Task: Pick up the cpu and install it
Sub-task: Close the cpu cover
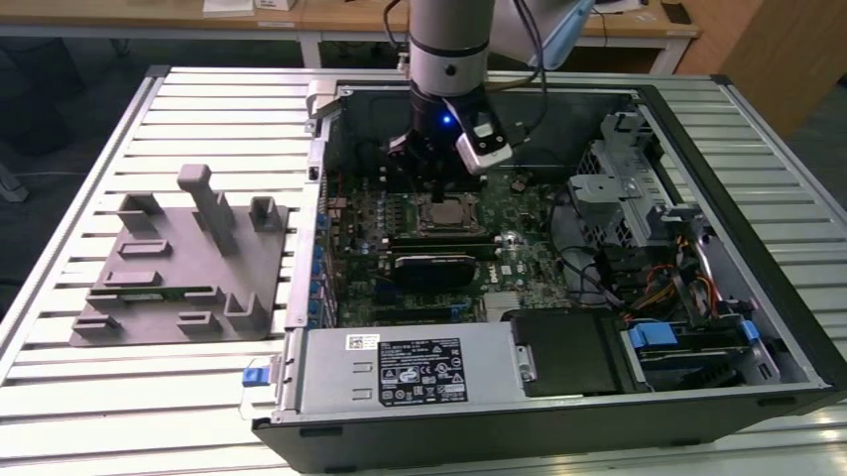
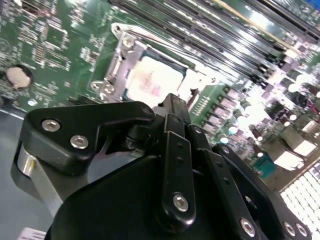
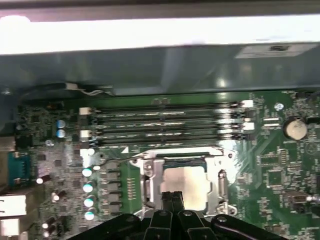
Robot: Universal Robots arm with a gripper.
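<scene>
The cpu (image 1: 447,210) is a small silver square lying flat inside the metal socket frame (image 3: 150,176) on the green motherboard (image 1: 530,258) of the open computer case (image 1: 741,198). Both wrist views show its pale metal top, cpu (image 2: 152,82) and cpu (image 3: 192,182), ringed by the frame. My gripper (image 1: 427,186) hangs just over the cpu. Its two black fingers are pressed together, gripper (image 3: 173,196) and gripper (image 2: 173,102), with nothing between them. The fingertips cover part of the cpu.
Several memory slots (image 3: 165,125) run beside the socket. A grey fixture plate (image 1: 173,268) with upright holders lies on the slatted table at the exterior view's left. The power supply (image 1: 397,372), drive cage (image 1: 636,188) and cables (image 1: 662,288) crowd the case.
</scene>
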